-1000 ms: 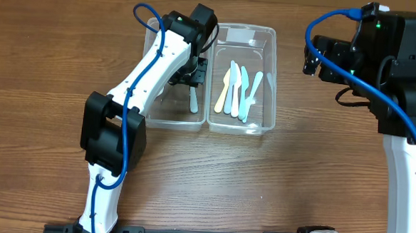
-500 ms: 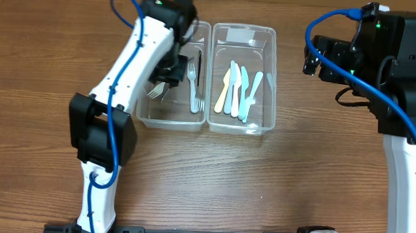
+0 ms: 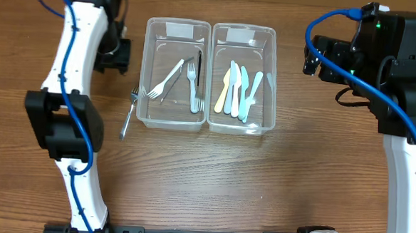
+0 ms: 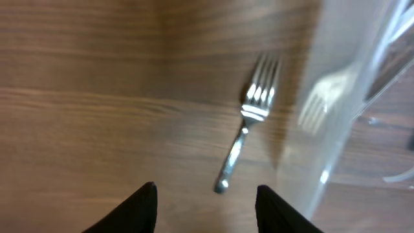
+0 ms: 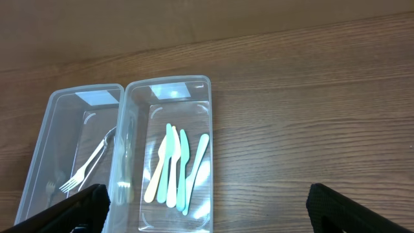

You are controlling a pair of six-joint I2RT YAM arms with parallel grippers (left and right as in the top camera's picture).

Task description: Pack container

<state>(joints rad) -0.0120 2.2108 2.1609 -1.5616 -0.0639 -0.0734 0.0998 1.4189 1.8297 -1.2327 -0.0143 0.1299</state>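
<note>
Two clear plastic containers stand side by side. The left container (image 3: 152, 71) holds a few plastic forks (image 3: 193, 87). The right container (image 3: 270, 77) holds several pastel plastic knives (image 3: 236, 89). One metal fork (image 3: 127, 116) lies on the table just left of the left container, tines toward the back; in the left wrist view this fork (image 4: 249, 129) lies ahead of my fingers. My left gripper (image 4: 207, 208) hovers over bare wood, open and empty; from overhead it (image 3: 120, 55) sits left of the containers. My right gripper (image 5: 217, 210) is wide open and empty, well to the right (image 3: 313, 56).
The left container's clear wall (image 4: 343, 129) rises close on the right of the loose fork. Both containers (image 5: 165, 162) appear below the right wrist camera. Wood tabletop (image 3: 261, 183) stretches in front of the containers.
My left arm swung left, out from over the left container to the table beside it, and its jaws widened. Forks lie uncovered in that container. The right arm stayed still.
</note>
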